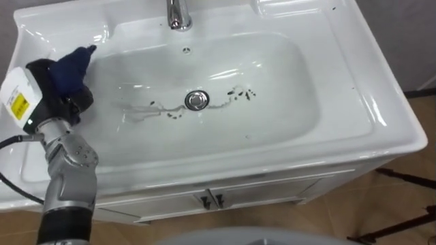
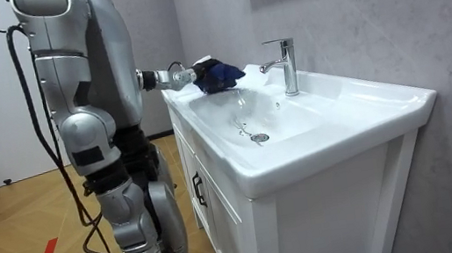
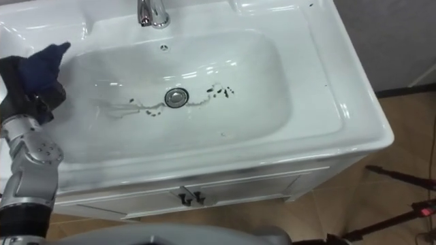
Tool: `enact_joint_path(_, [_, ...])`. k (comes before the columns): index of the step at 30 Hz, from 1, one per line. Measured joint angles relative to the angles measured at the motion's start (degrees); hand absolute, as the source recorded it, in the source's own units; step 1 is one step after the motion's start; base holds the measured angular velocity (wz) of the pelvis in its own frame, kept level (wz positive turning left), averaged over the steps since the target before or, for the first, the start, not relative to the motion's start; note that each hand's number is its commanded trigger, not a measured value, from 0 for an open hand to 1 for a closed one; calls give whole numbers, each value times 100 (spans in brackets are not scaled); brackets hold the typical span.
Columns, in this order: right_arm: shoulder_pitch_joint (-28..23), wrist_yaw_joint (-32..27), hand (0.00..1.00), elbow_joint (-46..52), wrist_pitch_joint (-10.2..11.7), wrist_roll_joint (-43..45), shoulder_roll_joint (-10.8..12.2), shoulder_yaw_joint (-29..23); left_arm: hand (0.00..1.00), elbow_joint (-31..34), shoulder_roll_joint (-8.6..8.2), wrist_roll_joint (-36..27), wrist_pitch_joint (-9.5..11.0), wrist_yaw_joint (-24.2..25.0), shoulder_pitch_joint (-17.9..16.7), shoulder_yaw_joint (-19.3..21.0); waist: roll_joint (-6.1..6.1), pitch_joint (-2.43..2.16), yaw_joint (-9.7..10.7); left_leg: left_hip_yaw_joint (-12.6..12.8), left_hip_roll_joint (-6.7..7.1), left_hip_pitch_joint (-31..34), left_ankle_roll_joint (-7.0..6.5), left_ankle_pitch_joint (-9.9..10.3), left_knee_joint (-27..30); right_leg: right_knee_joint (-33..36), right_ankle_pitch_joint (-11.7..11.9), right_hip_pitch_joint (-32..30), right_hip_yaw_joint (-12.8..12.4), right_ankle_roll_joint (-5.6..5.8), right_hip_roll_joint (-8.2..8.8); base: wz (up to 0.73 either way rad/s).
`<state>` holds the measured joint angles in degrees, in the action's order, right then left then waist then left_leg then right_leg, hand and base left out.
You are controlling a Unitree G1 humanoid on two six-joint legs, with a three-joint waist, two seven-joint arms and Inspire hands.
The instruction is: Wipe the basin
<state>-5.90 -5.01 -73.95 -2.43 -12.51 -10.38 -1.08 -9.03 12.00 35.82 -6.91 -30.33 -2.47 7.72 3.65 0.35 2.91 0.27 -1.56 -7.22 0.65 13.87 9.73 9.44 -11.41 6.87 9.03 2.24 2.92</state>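
Note:
The white basin has dark specks and smears around its metal drain, with more specks right of the drain. My left hand hovers over the basin's left rim, shut on a dark blue cloth that sticks up from its fingers. In the room view the same hand holds the cloth above the far end of the basin, left of the faucet. In the right eye view the cloth and hand sit at the left edge.
A chrome faucet stands at the back of the basin, seen also in the room view. The basin rests on a white cabinet with two door handles. A grey wall lies behind; wooden floor lies to the right.

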Motion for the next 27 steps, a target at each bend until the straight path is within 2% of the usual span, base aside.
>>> enact_joint_path(3, [-54, 43, 0, -1, 121, -76, -5, 38, 100, 282, 1, 218, 238, -160, 0, -158, 5, -12, 13, 2, 0, -6, 0, 0, -6, -6, 0, 0, -17, 0, -1, -1])
enact_joint_path(6, [-86, 87, 0, -21, 203, -124, -8, 44, 100, 344, 5, 269, 362, -302, 0, -336, 10, -29, 31, 16, 7, -13, 0, 0, -26, -80, 6, 14, -43, 1, -1, -6])
enact_joint_path(9, [-87, 142, 0, -77, 245, -151, -14, 44, 100, 342, 4, 321, 370, -302, -3, -461, 10, -29, 37, 44, 6, -29, 0, 0, -26, -82, 6, 16, -81, 0, -6, -6])
enact_joint_path(19, [-88, 273, 0, -151, 263, -167, -54, 106, 100, 320, 7, 431, 413, -302, -6, -472, 6, -25, 45, 78, 6, -127, 0, 0, -61, -90, 7, 65, -110, 0, -6, -2])
enact_joint_path(23, [-69, 269, 0, -171, 283, -78, -51, 53, 100, -17, 18, 720, 480, -293, -25, -470, 18, -21, 84, 91, 12, -160, 0, 0, -78, -151, 8, 149, -116, -2, -4, 0])
enact_joint_path(26, [-103, 273, 0, -142, 273, -62, -50, -18, 100, -534, 19, 1139, 468, -271, -59, -469, 34, -5, 85, 119, 7, -246, -1, 0, -133, -181, 8, 207, -156, -2, -11, -5])
enact_joint_path(27, [-104, 272, 0, -145, 248, -60, -53, -18, 100, -721, 20, 1227, 438, -262, -174, -470, 39, -11, 119, 131, 8, -280, -1, 0, -133, -180, 8, 219, -191, -2, -14, -14])
